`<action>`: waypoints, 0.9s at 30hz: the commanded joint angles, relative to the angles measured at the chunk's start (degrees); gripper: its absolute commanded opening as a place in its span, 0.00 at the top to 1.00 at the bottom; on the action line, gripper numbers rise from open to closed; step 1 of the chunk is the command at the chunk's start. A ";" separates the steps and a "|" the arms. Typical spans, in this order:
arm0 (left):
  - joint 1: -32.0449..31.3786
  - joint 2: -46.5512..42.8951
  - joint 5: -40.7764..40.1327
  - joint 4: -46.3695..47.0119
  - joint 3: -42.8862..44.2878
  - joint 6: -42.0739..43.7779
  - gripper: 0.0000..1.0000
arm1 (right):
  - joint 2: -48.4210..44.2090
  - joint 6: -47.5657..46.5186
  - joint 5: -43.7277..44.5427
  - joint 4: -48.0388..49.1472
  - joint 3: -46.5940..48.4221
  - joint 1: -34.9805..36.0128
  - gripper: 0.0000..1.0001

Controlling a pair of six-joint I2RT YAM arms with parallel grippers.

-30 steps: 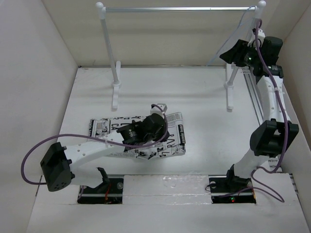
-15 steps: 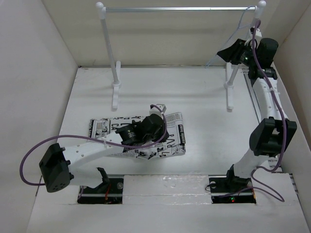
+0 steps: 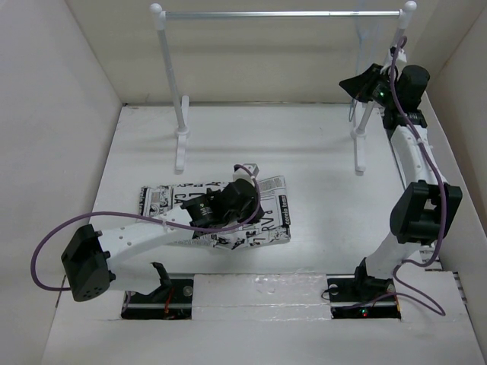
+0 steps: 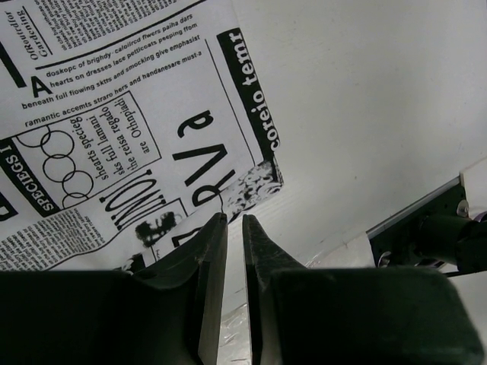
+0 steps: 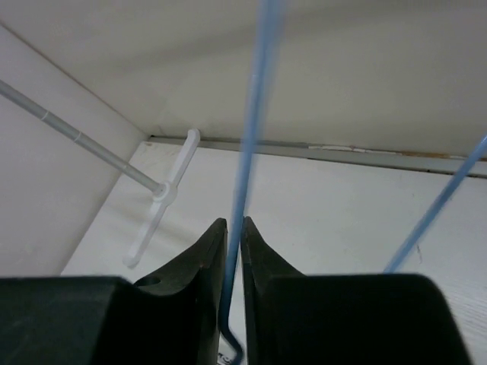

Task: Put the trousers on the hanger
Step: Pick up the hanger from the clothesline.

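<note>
The trousers (image 3: 171, 204), white cloth with black newspaper print, lie folded flat on the table; their corner (image 4: 152, 144) shows in the left wrist view. My left gripper (image 3: 257, 222) (image 4: 234, 217) hovers over that corner, shut but for a slit, with nothing between its fingers. High at the back right, my right gripper (image 3: 351, 82) (image 5: 233, 222) is shut on the hanger (image 5: 255, 114). One thin pale-blue wire runs up between its fingers. A second blue limb of the hanger (image 5: 441, 201) slants at the right. In the top view the hanger is faint but can be made out.
A white two-post rack with a metal crossbar (image 3: 281, 14) stands at the back; its right post (image 3: 359, 141) is beside my right arm, and its far foot (image 5: 160, 194) shows in the right wrist view. White walls enclose the table on three sides.
My right gripper has closed on the hanger's wire and its wrist has swung a little left and down. The left arm and the trousers have not moved.
</note>
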 commanded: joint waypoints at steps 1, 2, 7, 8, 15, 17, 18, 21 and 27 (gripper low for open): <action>0.09 -0.22 -1.16 -0.63 1.87 -0.54 0.89 | -0.83 1.29 -0.77 7.58 -1.04 0.32 0.84; 0.09 -0.23 -1.42 -0.63 2.39 -0.54 0.88 | -1.09 1.46 -0.51 7.85 -1.30 0.32 0.88; 0.09 0.65 -1.60 -1.24 6.17 0.25 0.83 | -3.29 0.15 -2.00 5.39 1.68 0.32 1.00; 0.09 0.74 -1.60 -1.51 8.26 0.86 0.80 | -3.55 -0.37 -2.61 5.21 2.12 -0.29 1.00; 2.36 2.41 -0.11 -1.08 23.21 4.64 0.57 | -9.35 -1.96 -5.77 3.37 -2.96 0.23 1.00; 2.90 3.28 0.86 -0.54 29.60 5.87 0.54 | -11.37 -4.14 -6.13 2.23 -6.22 0.84 1.00; 2.90 4.60 0.60 -0.54 32.25 6.75 0.53 | -12.16 -4.94 -5.87 1.01 -7.44 1.63 1.00; 2.90 9.76 -0.89 -2.20 45.06 10.96 0.50 | -15.67 -8.10 -6.13 -1.89 -12.97 2.69 1.00; 2.90 17.07 -3.00 -3.62 56.09 14.05 0.46 | -23.31 -16.27 -2.28 -13.31 -19.58 7.77 1.00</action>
